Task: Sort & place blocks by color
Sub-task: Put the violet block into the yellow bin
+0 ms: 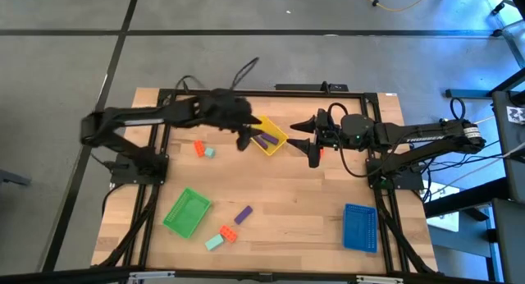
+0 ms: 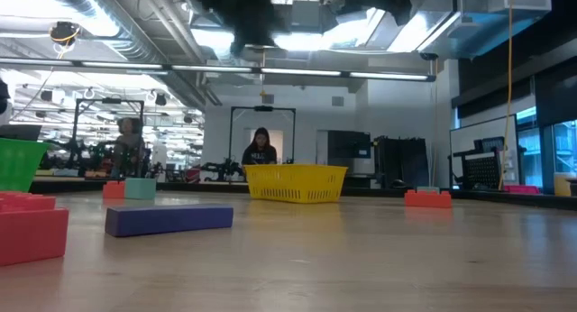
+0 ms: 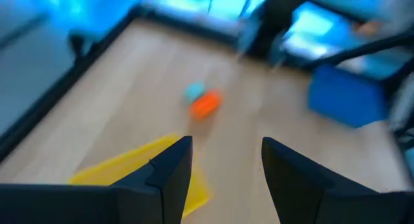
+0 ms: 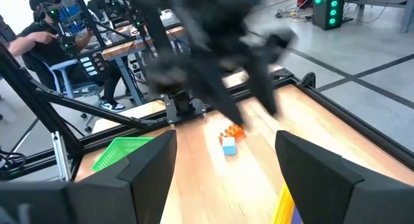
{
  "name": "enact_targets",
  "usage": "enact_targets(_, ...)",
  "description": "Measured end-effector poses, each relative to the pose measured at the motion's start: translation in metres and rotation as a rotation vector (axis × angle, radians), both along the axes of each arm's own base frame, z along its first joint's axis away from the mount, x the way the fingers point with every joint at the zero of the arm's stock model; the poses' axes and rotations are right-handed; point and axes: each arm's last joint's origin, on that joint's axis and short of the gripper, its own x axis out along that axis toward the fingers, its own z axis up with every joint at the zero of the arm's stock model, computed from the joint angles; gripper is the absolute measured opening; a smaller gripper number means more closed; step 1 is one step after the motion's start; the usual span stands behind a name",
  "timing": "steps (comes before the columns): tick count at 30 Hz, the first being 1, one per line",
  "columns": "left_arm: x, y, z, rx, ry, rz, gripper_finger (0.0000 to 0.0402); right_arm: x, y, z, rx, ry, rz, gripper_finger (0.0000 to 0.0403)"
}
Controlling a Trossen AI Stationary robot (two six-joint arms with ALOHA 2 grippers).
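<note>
Left gripper point(image 1: 244, 139) hovering open, empty, at yellow tray point(image 1: 275, 144) holding purple blocks point(image 1: 264, 140) — right gripper point(image 1: 313, 143) open, empty.

the left arm reaches in from nine o'clock toward the middle. its left pincer point(image 3: 223, 179) points mostly sideways with its two dark fingers point(image 3: 169, 175) spread apart and nothing between them. the right arm reaches in from three o'clock. its right pincer point(image 4: 223, 179) is spread wide too, with nothing in it.
</note>
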Motion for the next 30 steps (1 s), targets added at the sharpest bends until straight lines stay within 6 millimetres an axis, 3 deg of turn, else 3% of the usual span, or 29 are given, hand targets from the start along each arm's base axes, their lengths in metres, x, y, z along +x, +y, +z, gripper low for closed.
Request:
enact_targets(5, -0.033, -0.046, 0.024, 0.061, -0.263, -0.007, 0.0178, 0.0, 0.001, 0.001, 0.003, -0.007, 0.017, 0.0265)
enact_targets(11, -0.065, -0.081, 0.015, 0.085, -0.476, -0.1, 0.0175, 0.001, 0.001, 0.004, 0.007, -0.045, 0.035, 0.0265)
enact_targets(16, -0.076, -0.085, 0.006, 0.088, -0.493, -0.076, 0.0174, 0.001, 0.001, 0.005, -0.009, -0.051, 0.051, 0.0265)
enact_targets(30, -0.077, -0.084, 0.007, 0.069, -0.499, -0.054, 0.0173, 0.001, 0.002, 0.005, -0.009, -0.05, 0.057, 0.0265)
